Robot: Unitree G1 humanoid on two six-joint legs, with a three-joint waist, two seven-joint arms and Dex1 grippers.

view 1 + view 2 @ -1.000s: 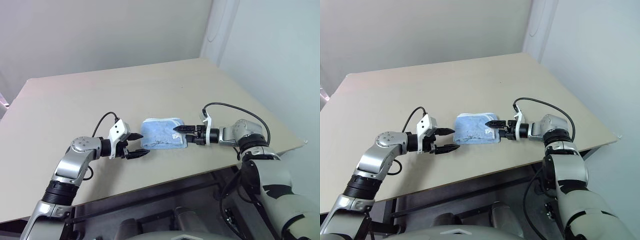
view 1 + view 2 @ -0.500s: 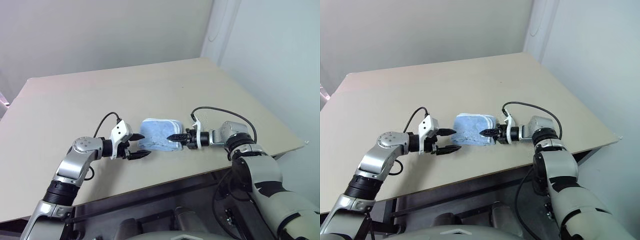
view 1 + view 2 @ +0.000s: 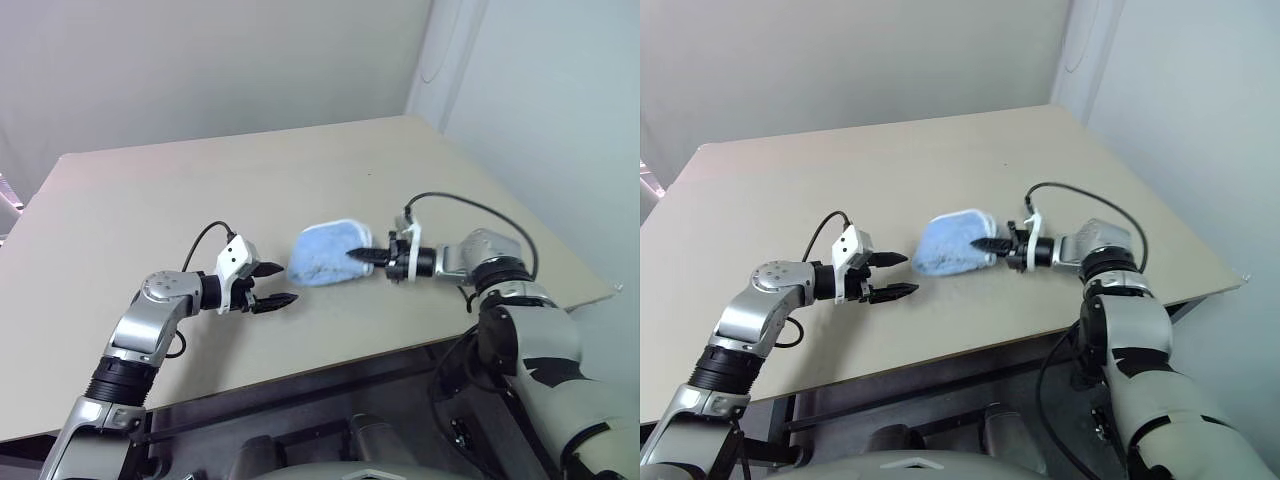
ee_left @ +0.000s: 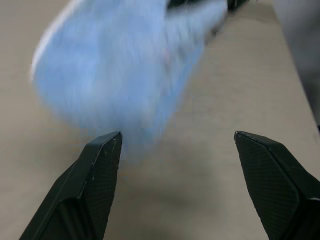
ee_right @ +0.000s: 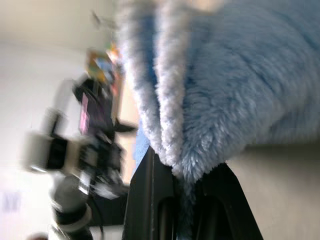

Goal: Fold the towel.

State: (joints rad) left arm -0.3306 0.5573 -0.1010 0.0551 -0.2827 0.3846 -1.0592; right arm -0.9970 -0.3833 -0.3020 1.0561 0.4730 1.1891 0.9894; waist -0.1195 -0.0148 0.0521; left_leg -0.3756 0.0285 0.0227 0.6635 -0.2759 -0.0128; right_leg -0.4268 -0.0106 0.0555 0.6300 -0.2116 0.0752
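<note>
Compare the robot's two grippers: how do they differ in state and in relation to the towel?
The right gripper is shut on the towel, pinching its edge; the left gripper is open and holds nothing. The right one lifts the towel's edge; the left one sits beside the towel, apart from it. Both point toward the towel over the table.

The place looked like a bare test room or lab, not a home. A plain beige tabletop (image 3: 200,190) spread beneath and far beyond both claws, carrying nothing but a small light-blue towel (image 3: 325,252) at the tip of the right claw (image 3: 362,256), with the left claw (image 3: 277,285) just short of it. Behind the claws rose blank pale walls (image 3: 200,70), and to the right a white corner post (image 3: 445,60).
</note>
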